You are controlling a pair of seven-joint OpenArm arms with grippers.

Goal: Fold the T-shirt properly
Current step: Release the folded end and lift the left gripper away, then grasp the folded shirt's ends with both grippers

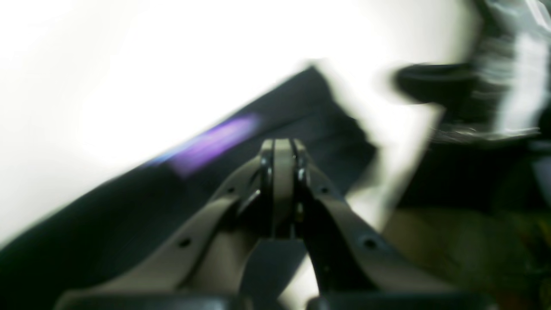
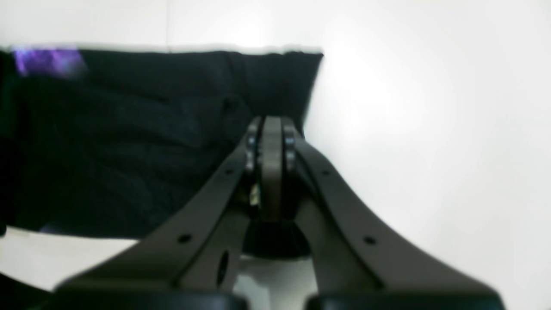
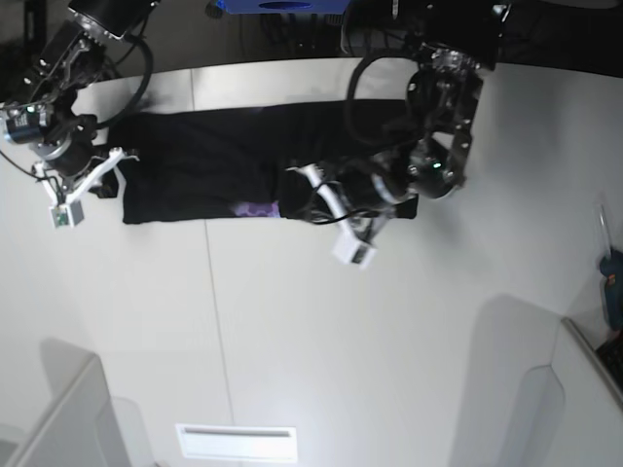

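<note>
- In the left wrist view, the left gripper [image 1: 282, 150] fills the lower middle of the frame, its jaws pressed together with nothing visible between them, poised over dark cloth.
- In the right wrist view, the right gripper [image 2: 271, 129] sits in the lower middle, jaws likewise together, tips at the right end of the cloth; whether a layer is pinched there cannot be told.
- The T-shirt [image 3: 214, 165] lies as a long black band across the upper part of the base view, on the white table [image 3: 292, 321].
- Its top edge runs straight; the right-hand end is hidden under the left arm.
- A small purple patch of print [image 3: 255, 208] shows at the band's lower edge, near the middle.
- The same purple shows blurred at centre left in the left wrist view and at upper left in the right wrist view.
- In the base view, the right gripper [image 3: 97, 175] is at the band's left end, the left gripper [image 3: 316, 190] near its middle.
</note>
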